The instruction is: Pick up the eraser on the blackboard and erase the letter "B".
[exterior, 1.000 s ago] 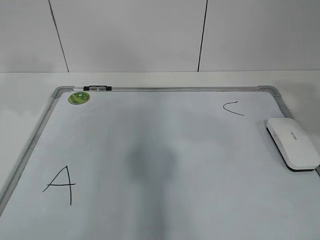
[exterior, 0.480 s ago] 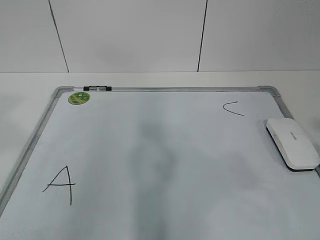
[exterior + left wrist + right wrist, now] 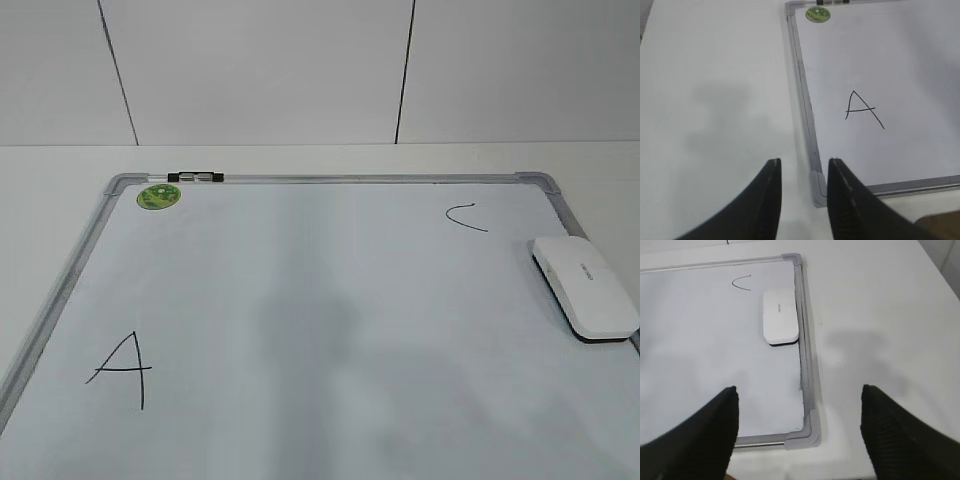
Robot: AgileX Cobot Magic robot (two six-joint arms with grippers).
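The eraser lies against the blackboard right frame. The right gripper hangs wide above the near right corner; the left gripper, narrow, near left.

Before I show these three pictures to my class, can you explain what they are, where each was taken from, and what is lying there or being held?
They show one moment at a robot with two arms. One camera looks down at a slant on a whiteboard lying flat on a white table. The other two cameras sit on the arms' wrists; the dark prongs at the bottom are the fingers of the left gripper and the right gripper.

On the board are a handwritten "A", a small "C", a green sticker, a marker on the far frame, and a white eraser by the right frame. No "B" is visible. Both grippers are open and hold nothing.
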